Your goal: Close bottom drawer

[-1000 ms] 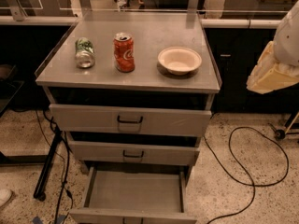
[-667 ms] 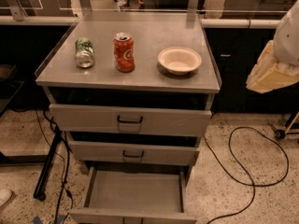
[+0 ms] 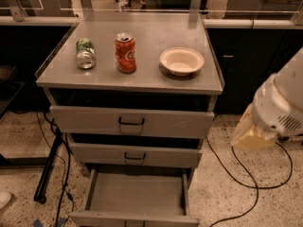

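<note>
My arm comes in from the right edge of the frame, a bulky white housing with my gripper [image 3: 247, 135] hanging as a pale yellowish shape at its lower left end. It is off to the right of the cabinet [image 3: 208, 86], level with the upper two drawers, and touches nothing. I cannot tell whether it is open or closed.

The bottom drawer [image 3: 137, 194] sits at the lower middle of the frame, pulled well out toward the camera, with its shallow grey tray in plain view and its front cut by the bottom edge. Above it, the middle drawer [image 3: 156, 156] and the top drawer [image 3: 165, 123] each show a black wire handle and a dark gap above the front.

On the cabinet's top, a green can [image 3: 85, 54] lies on its side at the left. A red can [image 3: 125, 53] stands upright just beside it. A pale bowl [image 3: 182, 61] rests to the right, apart from both.

Black cables [image 3: 246, 183] loop over the speckled floor at lower right.
</note>
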